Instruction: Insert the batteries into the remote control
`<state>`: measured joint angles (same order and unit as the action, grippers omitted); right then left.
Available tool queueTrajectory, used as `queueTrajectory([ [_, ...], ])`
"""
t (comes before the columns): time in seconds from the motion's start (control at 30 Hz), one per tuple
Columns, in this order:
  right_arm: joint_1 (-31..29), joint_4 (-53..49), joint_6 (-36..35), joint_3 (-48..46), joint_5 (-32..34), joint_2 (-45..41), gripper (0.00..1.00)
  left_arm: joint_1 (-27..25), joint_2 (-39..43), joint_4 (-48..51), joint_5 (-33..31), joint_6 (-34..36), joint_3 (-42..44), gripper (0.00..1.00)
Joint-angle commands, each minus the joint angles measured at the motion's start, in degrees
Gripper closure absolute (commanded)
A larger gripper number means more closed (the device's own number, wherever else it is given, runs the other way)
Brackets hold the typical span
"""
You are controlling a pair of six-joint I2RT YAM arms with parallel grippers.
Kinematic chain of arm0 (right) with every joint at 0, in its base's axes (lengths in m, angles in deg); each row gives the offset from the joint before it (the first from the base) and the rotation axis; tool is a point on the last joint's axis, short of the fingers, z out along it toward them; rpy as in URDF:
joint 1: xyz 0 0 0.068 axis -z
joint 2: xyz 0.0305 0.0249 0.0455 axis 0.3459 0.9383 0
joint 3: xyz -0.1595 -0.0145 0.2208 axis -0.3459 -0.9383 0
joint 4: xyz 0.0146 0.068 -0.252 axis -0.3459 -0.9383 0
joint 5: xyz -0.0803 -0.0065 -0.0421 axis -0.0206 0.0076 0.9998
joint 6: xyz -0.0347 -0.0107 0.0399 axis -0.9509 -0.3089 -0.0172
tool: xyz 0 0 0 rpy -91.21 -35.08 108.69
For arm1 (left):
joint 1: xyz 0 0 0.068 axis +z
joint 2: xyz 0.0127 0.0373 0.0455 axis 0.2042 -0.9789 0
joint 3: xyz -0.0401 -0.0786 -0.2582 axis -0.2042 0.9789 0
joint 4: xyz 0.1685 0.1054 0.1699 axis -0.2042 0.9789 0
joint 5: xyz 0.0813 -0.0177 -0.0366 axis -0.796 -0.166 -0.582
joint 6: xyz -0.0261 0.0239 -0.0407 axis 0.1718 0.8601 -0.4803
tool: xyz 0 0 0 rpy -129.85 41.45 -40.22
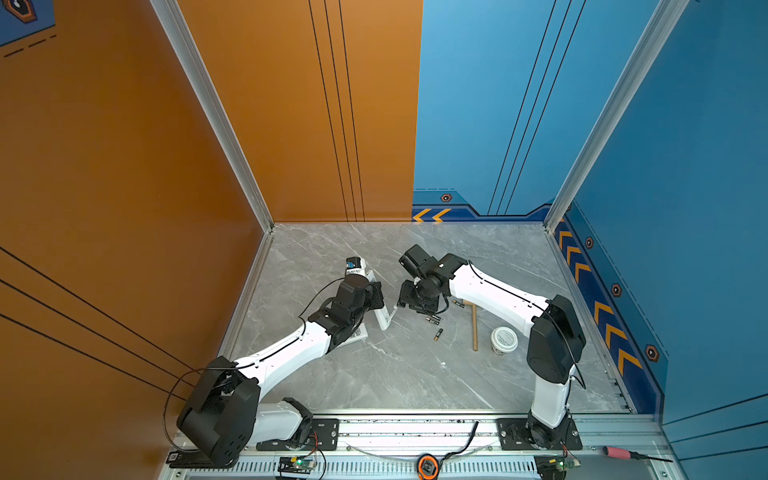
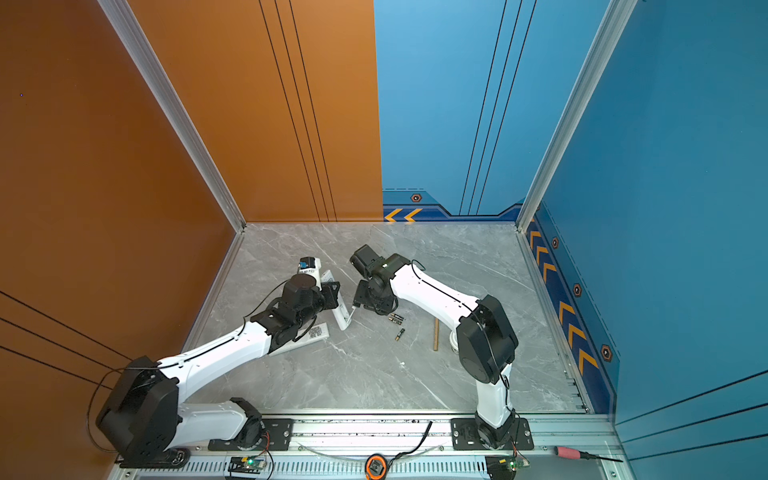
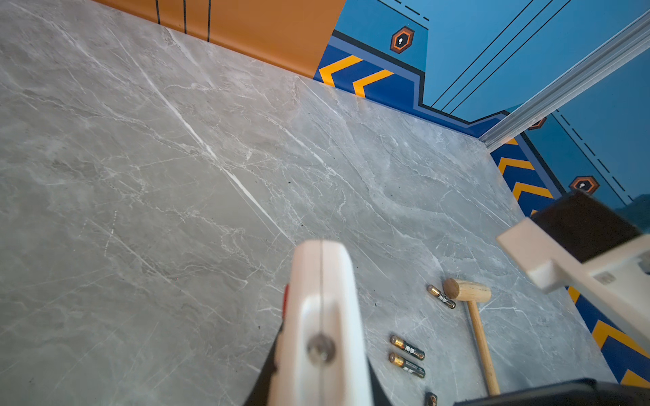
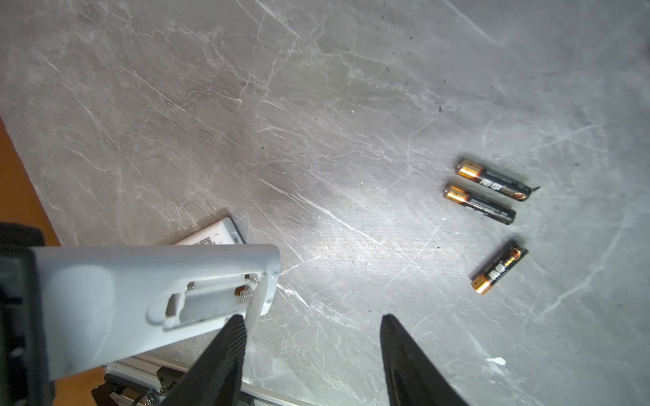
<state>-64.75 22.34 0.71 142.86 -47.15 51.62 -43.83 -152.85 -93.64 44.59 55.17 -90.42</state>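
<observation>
Marble tabletop (image 1: 374, 374), batteries (image 4: 480, 206) off edges, remote (image 4: 105, 298) gripped

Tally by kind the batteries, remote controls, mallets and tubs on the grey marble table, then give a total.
Small black cylindrical batteries with gold ends: 4
White plastic remote controls: 2
Wooden mallet: 1
White round lidded tub: 1
Total: 8
</observation>
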Motion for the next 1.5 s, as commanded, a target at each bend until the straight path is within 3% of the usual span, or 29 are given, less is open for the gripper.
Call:
queueTrajectory([
  [0.0, -0.3, -2.4, -1.3, -1.2, 0.7, -0.6, 0.40, -0.4, -1.4, -5.3, 0.0, -0.4, -0.6, 1.00],
  [0.57, -1.6, 1.6, -1.3, 1.1, -3.2, 3.5, 0.39, 0.0, -5.6, -9.6, 4.1, -3.9, 1.4, 1.00],
  [0.77, -1.7, 2.2, -1.8, 1.5, -3.8, 5.3, 0.39, 2.2, -8.5, -15.8, 7.4, -8.2, 5.5, 1.00],
  [1.03, -1.6, 1.7, -4.6, 1.4, -3.5, 4.1, 0.40, 4.2, -7.3, -16.3, 7.9, -7.9, 7.3, 1.00],
  [1.27, -0.1, -5.7, -11.5, -2.0, 2.3, -2.2, 0.35, 4.8, -2.0, -11.8, 10.5, -5.5, 6.4, 1.00],
  [1.47, 6.6, -13.5, -24.9, -4.2, 6.0, -2.9, 0.34, 4.8, 4.0, -5.4, 15.3, -6.5, 7.4, 1.00],
])
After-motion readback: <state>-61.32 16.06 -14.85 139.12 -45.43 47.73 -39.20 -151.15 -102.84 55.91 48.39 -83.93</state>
